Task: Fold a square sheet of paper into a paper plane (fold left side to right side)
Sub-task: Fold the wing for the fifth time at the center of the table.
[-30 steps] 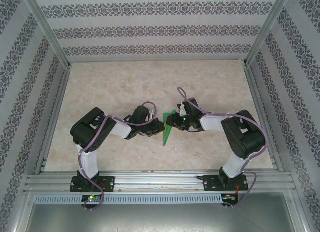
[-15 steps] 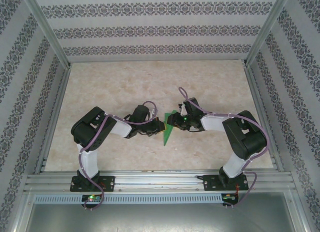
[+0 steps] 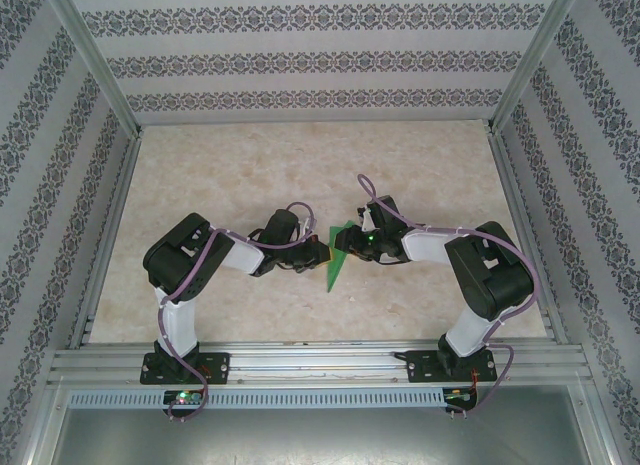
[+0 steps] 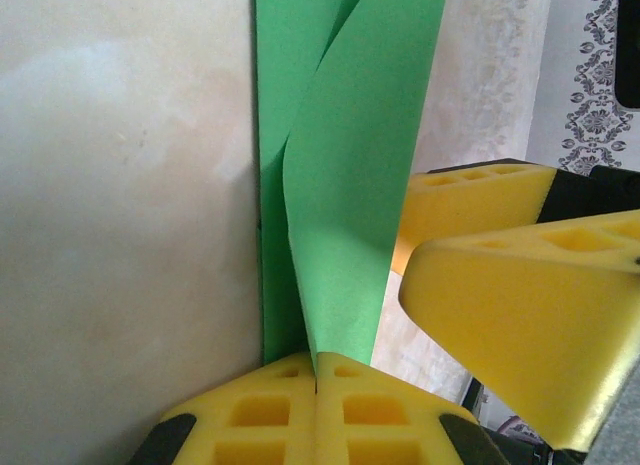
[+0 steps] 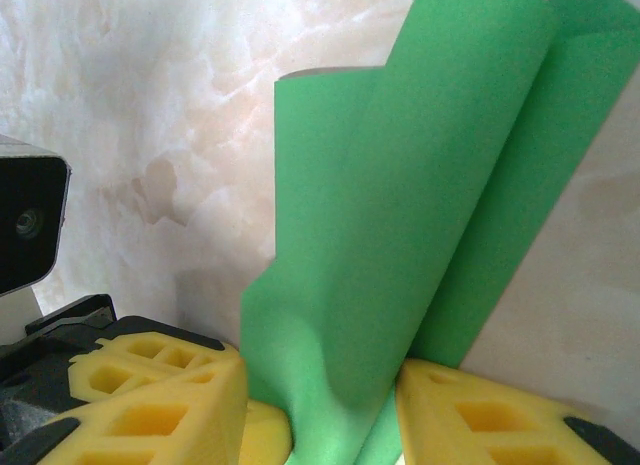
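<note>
The left end effector sits left of the tabletop's middle. Its yellow honeycomb fingers are pressed fully together on one end of the thin, bright green square sheet of paper. That sheet, already part folded, lies on the pale marbled tabletop between the two arms, with one flap curling up off the layer beneath. Just right of it the right end effector stands part open, one finger on either side of the raised flap, clamping nothing that I can make out.

The step in hand looks like carrying that flap across to the right. To do it well, the left pinch should hold as the anchor so the crease line cannot wander. The right fingers should close near the flap's free edge, sweep it over low, and match edge to edge before pressing down.

Room is tightest between the two end effectors, which are nearly touching. Bare tabletop opens toward the far side and both flanks, and the metal frame rails and patterned walls stand well apart.
</note>
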Robot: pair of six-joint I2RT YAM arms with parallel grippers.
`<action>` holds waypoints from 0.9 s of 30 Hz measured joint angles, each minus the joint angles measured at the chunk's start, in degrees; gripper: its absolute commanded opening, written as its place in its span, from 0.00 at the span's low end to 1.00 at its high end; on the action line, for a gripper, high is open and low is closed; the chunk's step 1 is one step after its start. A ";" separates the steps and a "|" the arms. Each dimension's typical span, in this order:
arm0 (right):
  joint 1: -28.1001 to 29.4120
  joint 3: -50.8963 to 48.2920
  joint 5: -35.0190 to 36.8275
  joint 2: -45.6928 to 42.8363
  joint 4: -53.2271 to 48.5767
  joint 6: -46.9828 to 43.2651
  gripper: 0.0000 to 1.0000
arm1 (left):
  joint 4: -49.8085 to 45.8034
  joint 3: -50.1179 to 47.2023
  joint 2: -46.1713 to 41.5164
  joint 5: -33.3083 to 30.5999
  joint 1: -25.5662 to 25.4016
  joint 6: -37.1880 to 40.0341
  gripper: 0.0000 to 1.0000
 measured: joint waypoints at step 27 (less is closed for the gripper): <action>-0.72 0.00 -1.11 0.59 0.26 0.02 0.42 | -3.26 2.03 -0.04 -1.55 -1.18 2.99 0.06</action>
